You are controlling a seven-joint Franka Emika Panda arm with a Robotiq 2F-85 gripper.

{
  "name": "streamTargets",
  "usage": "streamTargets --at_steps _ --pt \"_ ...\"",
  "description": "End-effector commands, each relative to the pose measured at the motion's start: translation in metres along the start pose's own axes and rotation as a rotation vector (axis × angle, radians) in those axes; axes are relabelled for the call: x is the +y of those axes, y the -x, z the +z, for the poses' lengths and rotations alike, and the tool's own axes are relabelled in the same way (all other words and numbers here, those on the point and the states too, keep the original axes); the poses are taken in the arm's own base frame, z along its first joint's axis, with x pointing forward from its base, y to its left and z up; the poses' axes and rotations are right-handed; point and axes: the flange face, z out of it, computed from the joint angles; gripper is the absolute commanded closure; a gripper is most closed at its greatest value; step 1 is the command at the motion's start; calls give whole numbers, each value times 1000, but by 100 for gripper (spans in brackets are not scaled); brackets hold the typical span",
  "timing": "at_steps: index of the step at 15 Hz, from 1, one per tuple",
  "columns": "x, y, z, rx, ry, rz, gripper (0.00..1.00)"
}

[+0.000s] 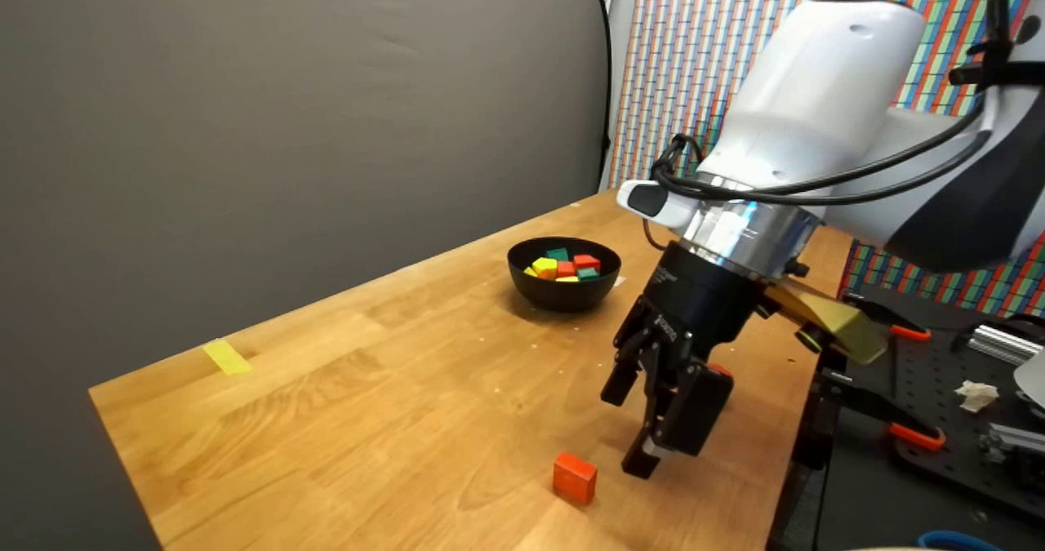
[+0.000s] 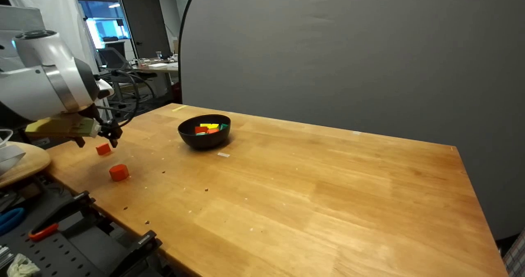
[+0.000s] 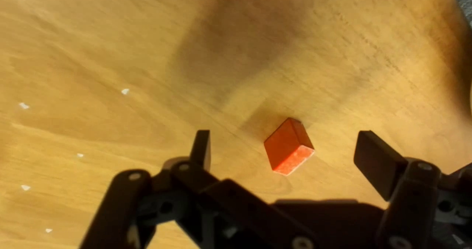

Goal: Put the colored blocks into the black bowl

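Gaping wide, one hand [image 3: 284, 145] above a table [image 2: 328, 211]: two orange-red blocks [image 2: 119, 172], one black bowl [image 2: 204, 141] of multicolored blocks [image 1: 566, 269].

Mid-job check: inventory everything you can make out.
Table: one, brown, foreground
Bowl: one, black, on table
Bowl blocks: several, red, orange, yellow, green, in bowl; total unclear
Loose blocks: two, red-orange, on table
Tape: one, yellow, near table corner
Specks: several, white, on table
Clamps: two, black and orange, table edge
Perforated plate: one, dark grey, beside table
Backdrop: one, grey, behind table
Patterned sheet: one, multicoloured, background
Curtain: one, white, background
Door: one, dark, background
Chair: one, dark, background
Desk: one, light, background
Arm: one, white, above table
Cables: several, black, on arm
Gripper: one, black, over table, open
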Motion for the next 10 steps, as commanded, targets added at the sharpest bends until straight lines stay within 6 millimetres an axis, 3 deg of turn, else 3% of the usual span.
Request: streamTargets --at_steps 1,4,6,10 --pt "2 -24 18 29 -61 -7 0" --pt "-3 -34 24 31 -90 -36 0" --pt "-9 -37 26 26 -100 -60 26" --pt "-17 -39 26 8 -95 -82 58"
